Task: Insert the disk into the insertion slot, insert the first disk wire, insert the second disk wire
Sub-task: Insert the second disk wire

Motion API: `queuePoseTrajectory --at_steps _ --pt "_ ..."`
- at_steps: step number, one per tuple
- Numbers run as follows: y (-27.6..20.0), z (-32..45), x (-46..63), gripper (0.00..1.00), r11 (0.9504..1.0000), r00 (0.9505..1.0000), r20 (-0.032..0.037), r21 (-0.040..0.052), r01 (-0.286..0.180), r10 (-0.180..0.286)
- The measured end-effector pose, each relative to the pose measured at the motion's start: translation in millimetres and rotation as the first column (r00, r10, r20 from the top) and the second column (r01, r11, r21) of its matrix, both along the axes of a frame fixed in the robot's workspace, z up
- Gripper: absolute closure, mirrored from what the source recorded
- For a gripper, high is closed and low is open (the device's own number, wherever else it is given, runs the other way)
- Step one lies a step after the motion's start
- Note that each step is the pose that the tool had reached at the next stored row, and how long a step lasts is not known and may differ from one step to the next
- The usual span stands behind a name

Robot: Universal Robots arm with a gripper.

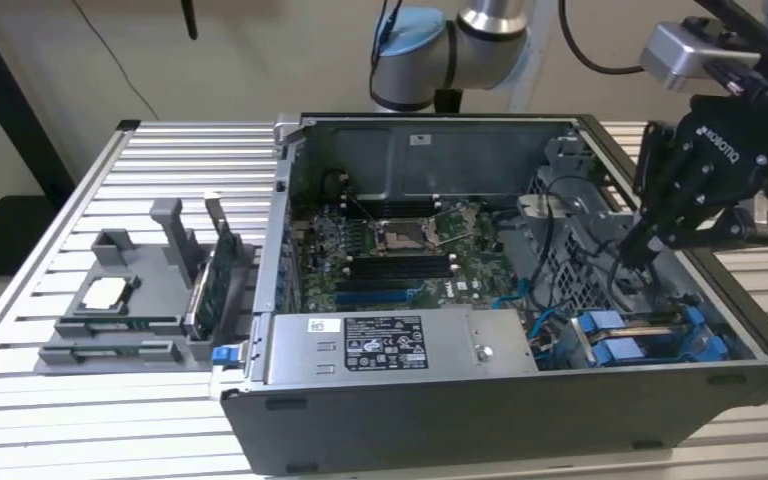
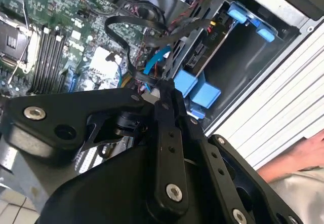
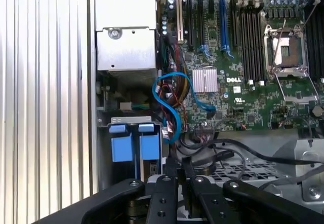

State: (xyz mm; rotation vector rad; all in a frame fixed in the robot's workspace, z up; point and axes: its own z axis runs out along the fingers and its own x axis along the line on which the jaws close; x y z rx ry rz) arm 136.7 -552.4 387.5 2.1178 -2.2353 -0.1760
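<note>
The disk (image 1: 618,340) sits edge-on in the insertion slot (image 1: 707,335) at the case's front corner on the exterior view's right; its blue carrier tabs (image 3: 130,147) face the wiring. My black gripper (image 1: 635,250) hangs just above and behind that bay, inside the case, fingers pressed together. In the second wrist view my gripper (image 2: 163,84) ends right at the blue carrier (image 2: 205,93), among black wires (image 2: 121,24). A blue wire (image 3: 169,107) loops between the bay and the motherboard. I cannot tell whether a wire is pinched between the fingers.
A grey labelled power-supply box (image 1: 384,345) lies along the case front beside the bay. The motherboard (image 1: 398,250) covers the case floor. A grey holder (image 1: 131,300) with parts stands on the slatted table (image 1: 91,200). A person's hand (image 2: 304,155) rests outside the case.
</note>
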Motion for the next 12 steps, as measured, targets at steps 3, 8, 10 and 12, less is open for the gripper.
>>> queuePoseTrajectory --at_steps 3,8,10,12 --pt "-5.4 -1.7 -5.4 0.84 1.0000 0.9998 0.0186 0.0012 0.000 0.000" --pt "-9.3 -5.6 -10.1 0.84 1.0000 0.9985 0.0550 0.0020 0.000 0.000" --pt "-9.4 -8.6 -10.1 0.84 1.0000 0.9980 0.0635 0.0023 0.000 0.000" --pt "-9.4 -11.7 -10.1 0.84 1.0000 0.9975 0.0704 0.0023 0.000 0.000"
